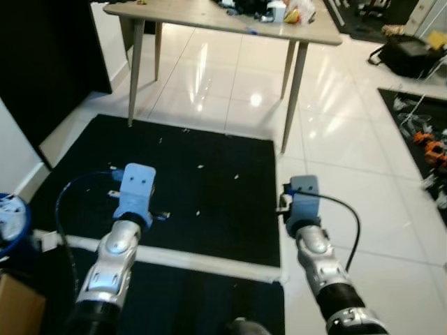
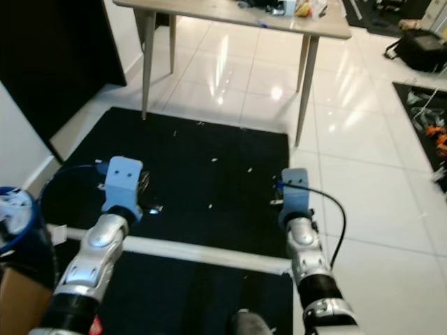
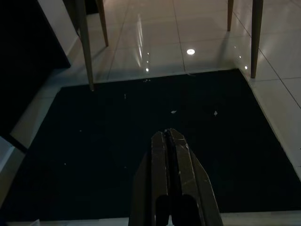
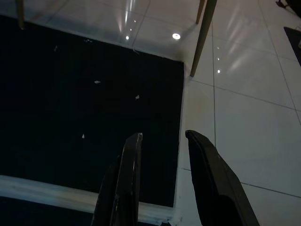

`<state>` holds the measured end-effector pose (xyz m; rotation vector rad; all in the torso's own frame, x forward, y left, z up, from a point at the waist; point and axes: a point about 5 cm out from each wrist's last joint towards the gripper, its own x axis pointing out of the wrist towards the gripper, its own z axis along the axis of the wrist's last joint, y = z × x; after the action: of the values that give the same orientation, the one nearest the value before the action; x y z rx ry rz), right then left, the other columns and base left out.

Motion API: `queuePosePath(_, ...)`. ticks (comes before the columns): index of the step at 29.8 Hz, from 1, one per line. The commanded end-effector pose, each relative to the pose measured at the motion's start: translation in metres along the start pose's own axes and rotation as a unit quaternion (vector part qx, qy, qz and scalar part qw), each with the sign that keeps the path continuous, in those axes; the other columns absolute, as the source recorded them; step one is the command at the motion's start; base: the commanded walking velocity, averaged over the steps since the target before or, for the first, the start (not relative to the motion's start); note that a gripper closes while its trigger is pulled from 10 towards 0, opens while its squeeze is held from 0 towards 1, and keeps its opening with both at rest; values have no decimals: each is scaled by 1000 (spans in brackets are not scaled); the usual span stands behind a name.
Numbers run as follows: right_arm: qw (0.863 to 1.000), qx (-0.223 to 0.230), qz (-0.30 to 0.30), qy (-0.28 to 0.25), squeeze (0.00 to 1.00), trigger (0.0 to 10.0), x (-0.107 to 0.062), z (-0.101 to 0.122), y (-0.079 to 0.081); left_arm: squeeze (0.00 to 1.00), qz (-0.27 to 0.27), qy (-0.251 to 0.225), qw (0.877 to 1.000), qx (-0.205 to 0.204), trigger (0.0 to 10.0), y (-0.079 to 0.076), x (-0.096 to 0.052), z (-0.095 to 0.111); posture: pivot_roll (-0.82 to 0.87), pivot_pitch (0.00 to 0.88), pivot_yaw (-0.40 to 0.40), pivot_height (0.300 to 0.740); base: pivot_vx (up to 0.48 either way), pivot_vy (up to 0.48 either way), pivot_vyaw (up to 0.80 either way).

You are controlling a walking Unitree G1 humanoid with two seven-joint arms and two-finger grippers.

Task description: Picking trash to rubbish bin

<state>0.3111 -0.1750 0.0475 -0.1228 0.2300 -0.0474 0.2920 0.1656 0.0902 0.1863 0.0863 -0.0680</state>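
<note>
Head views: glossy white tiled floor, black rectangular mat flecked with small white scraps of trash, wooden table beyond. Blue-rimmed rubbish bin at far left.

Left wrist view: left gripper pressed closed, empty, over mat.

Right wrist view: right gripper parted, empty, above mat's edge.
</note>
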Motion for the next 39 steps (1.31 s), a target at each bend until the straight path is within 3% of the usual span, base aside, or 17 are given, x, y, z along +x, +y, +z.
queuePosePath(1,1000,-1,-3,0,0,10000,1,1,-1,0,-8,-2,1000,2,10000,-4,0,0,42,55,-59,740,296,0,0)
queuePosePath(24,1000,-9,-7,-9,0,10000,3,5,-2,0,-10,-8,1000,6,10000,-3,1,2,45,23,-61,740,294,0,0)
queuePosePath(33,1000,-5,-9,-9,0,10000,3,5,-2,0,-11,-9,1000,5,10000,-4,1,2,45,26,-58,740,296,0,-703)
queuePosePath(39,1000,-6,-10,-8,0,10000,3,4,-2,0,-11,-8,1000,4,10000,-3,1,2,46,30,-58,740,293,0,0)
